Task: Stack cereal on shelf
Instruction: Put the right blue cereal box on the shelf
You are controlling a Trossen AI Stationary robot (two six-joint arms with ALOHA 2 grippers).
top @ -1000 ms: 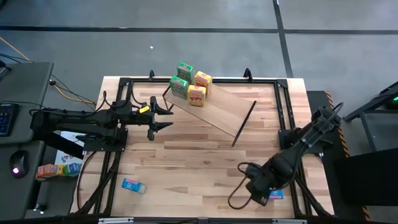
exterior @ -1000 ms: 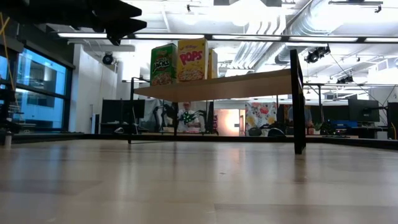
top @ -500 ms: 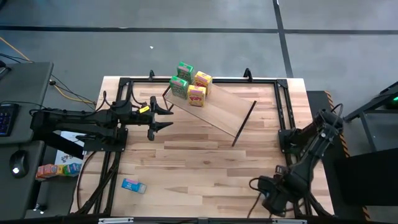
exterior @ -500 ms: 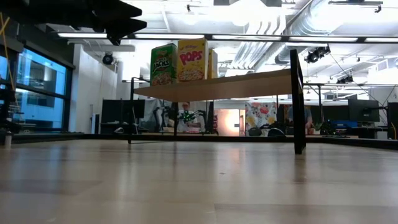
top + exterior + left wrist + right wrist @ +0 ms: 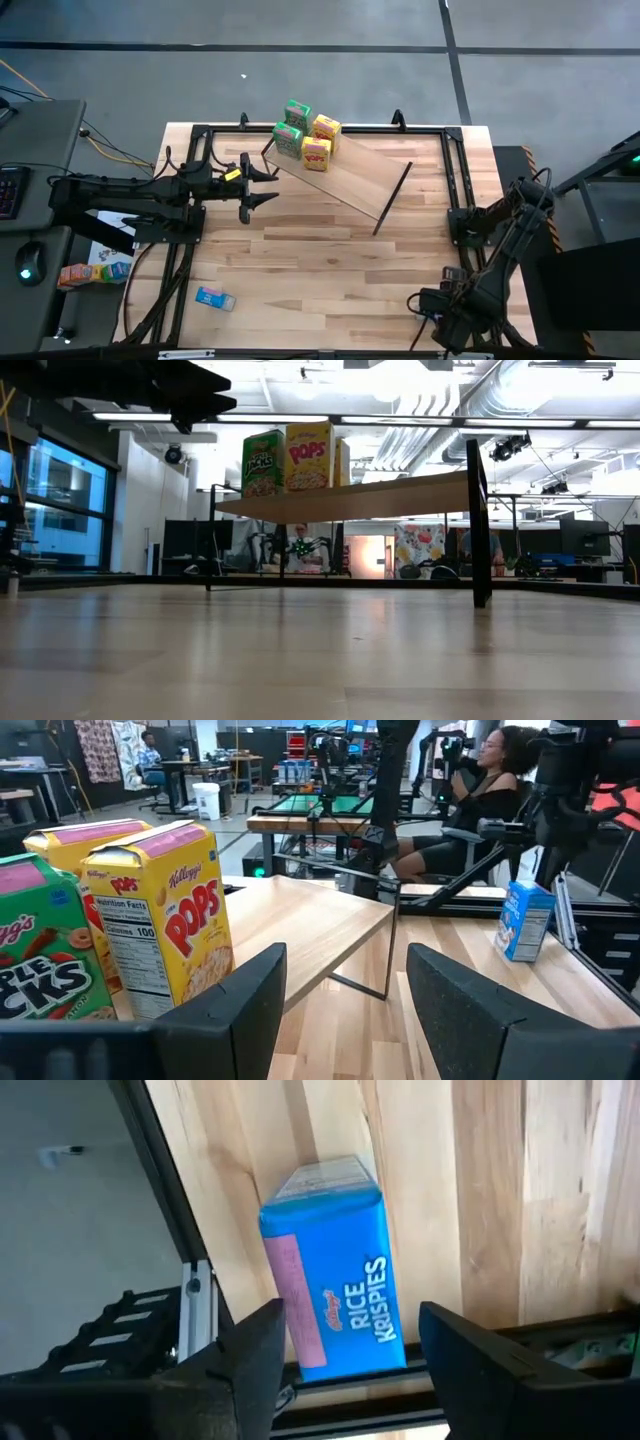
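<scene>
Here, the writing is easiest to read from the wrist cameras. The left end effector (image 5: 340, 1010), fingers apart and holding nothing, hangs above the tabletop (image 5: 330, 250) just beside the shelf's loaded end. Before it stands a yellow box (image 5: 160, 920) printed "Kellogg's" and "POPS" with a "Nutrition Facts" panel reading "100"; a second yellow box (image 5: 70, 845) stands just behind it, and a green box (image 5: 45, 955) showing the letters "PLE" and "CKS" stands beside it. From above, two green boxes (image 5: 292, 127) and the two yellow ones are grouped upright at the far end of the shelf (image 5: 350, 175), which sits diagonally across the tabletop's far half.

The right end effector (image 5: 345, 1365), fingers spread, hovers at the near right corner of the tabletop, directly over a blue box (image 5: 330, 1270) lettered "RICE KRISPIES" with a Kellogg's mark and a pink side panel. That box rests at the tabletop's edge against the black frame, between the fingers but not gripped. Another blue box (image 5: 214, 298) lies flat near the near left corner, well apart from both arms.
</scene>
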